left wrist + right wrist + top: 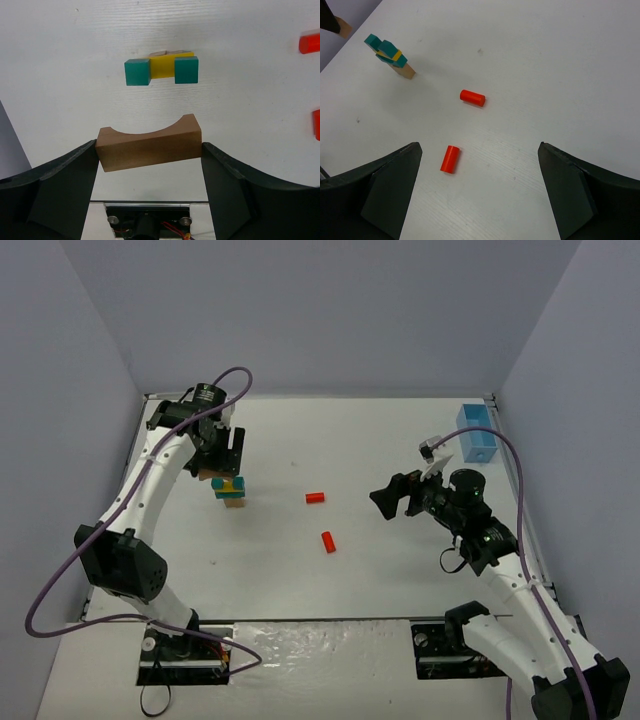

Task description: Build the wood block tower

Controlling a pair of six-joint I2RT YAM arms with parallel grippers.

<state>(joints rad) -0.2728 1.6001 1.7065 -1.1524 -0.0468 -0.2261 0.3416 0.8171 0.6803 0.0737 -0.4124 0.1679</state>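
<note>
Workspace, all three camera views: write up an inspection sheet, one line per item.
Surface: white table, a few small dark specks.
Job's things: partial tower, tan base with yellow and teal pieces; arch block held clear of it; two red cylinders lying loose on their sides.
Clutter: light-blue bin at the far right corner; contents not visible.
Grippers: left gripper shut on the arch block; right gripper open, empty.
Cables: purple cables loop along both arms, none over the blocks.
Surroundings: plain grey walls on three sides.
</note>
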